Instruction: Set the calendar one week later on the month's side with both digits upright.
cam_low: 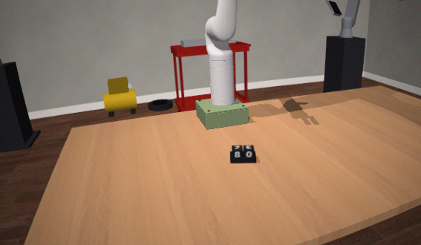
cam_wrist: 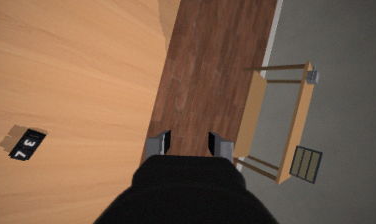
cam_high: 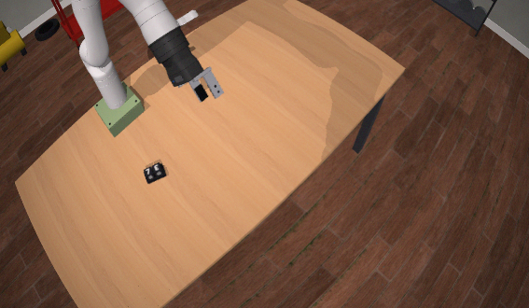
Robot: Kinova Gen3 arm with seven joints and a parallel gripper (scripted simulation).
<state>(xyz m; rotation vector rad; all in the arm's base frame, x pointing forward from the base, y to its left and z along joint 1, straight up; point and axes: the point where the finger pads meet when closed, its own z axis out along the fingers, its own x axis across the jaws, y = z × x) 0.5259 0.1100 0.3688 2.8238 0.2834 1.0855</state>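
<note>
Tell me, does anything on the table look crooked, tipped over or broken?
Nothing stands out. The small black calendar tray sits flat on the wooden table, with its two black number cubes upright side by side, showing 8 and 0 in the exterior view. The hand hangs open and empty, well above the table and away from the tray.

Arm (cam_high: 154, 23) raised, pincer (cam_high: 209, 90) open, empty

Bright, even light; the arm's soft shadow crosses the table (cam_low: 141, 193); top view bows at edges.
</note>
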